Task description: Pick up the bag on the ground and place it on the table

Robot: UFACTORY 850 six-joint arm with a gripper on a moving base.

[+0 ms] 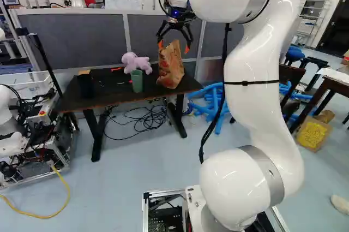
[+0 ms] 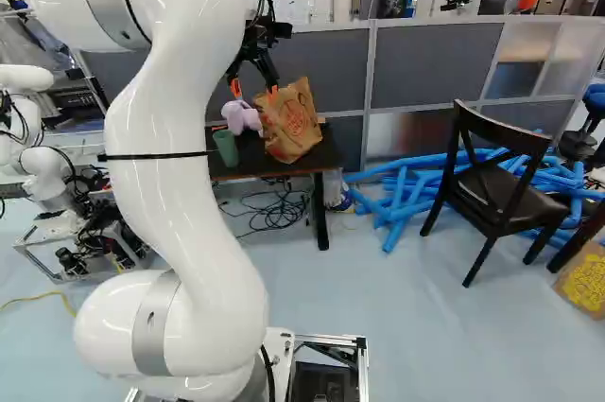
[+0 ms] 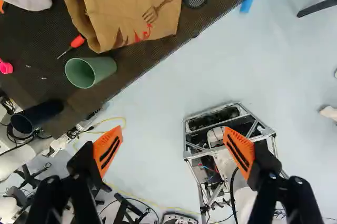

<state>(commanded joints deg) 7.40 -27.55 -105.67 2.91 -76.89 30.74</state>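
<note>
Your gripper (image 1: 173, 47) has its jaws spread; the paper bag (image 1: 171, 68) sits on the table (image 1: 103, 93), long axis roughly upright, print facing your arm (image 1: 256, 68).

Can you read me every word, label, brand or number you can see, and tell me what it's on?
No text can be read for certain.
Paper bag on the table: red lettering, too blurred or cut off to quote.
Cardboard box: yellow markings, too small to read.
</note>
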